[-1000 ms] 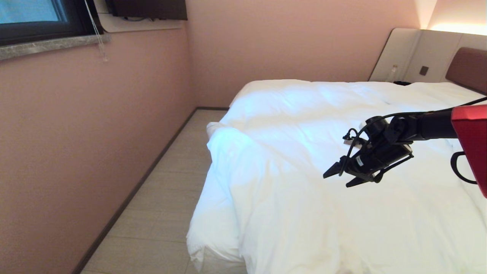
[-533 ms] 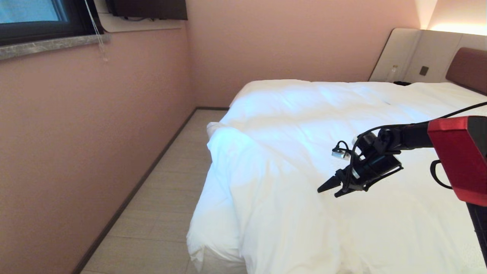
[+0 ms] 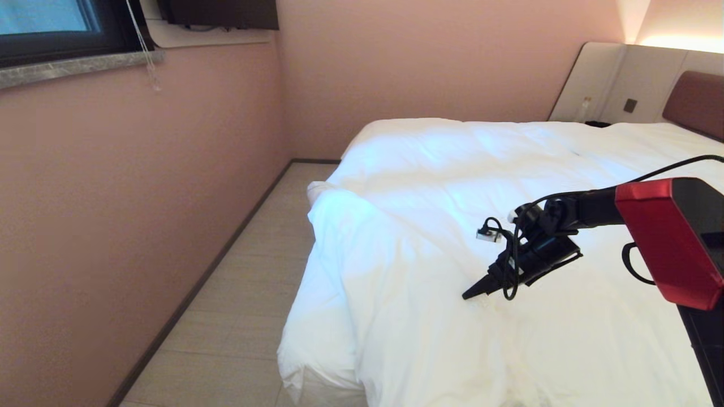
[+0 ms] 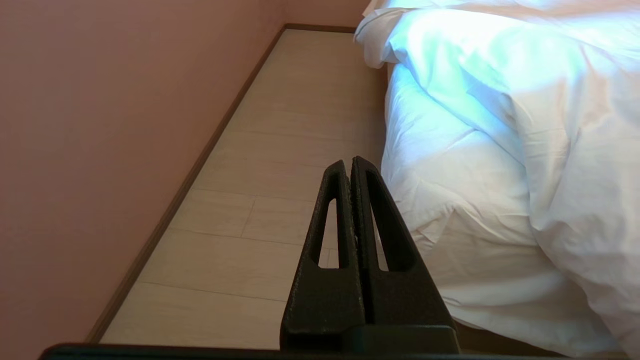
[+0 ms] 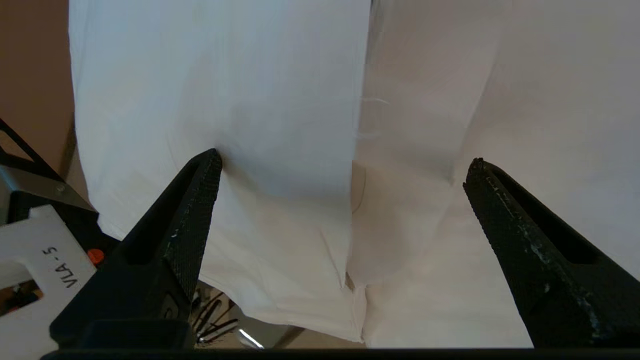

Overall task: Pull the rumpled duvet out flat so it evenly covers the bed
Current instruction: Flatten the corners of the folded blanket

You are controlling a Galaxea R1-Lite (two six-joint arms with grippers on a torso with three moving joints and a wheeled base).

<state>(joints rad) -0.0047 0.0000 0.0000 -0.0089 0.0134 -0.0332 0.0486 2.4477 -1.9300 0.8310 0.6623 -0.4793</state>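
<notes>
Pink walls hem the bed (image 3: 696, 99), where the duvet (image 3: 430, 226) lies bunched toward the near corner, so my right gripper (image 5: 342, 167), fingers spread wide, should settle squarely over that fold before pinching, while my left gripper (image 4: 351, 165) hangs clenched, empty, beside the mattress.

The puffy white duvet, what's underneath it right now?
The puffy white duvet covers the bed top and drapes over its near corner, hiding the mattress top; the mattress's white-sheeted side and a dark strip of base show.

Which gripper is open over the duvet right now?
The right gripper: its fingers stand wide apart just above the white duvet. The left gripper is shut, parked beside the bed over the floor.
</notes>
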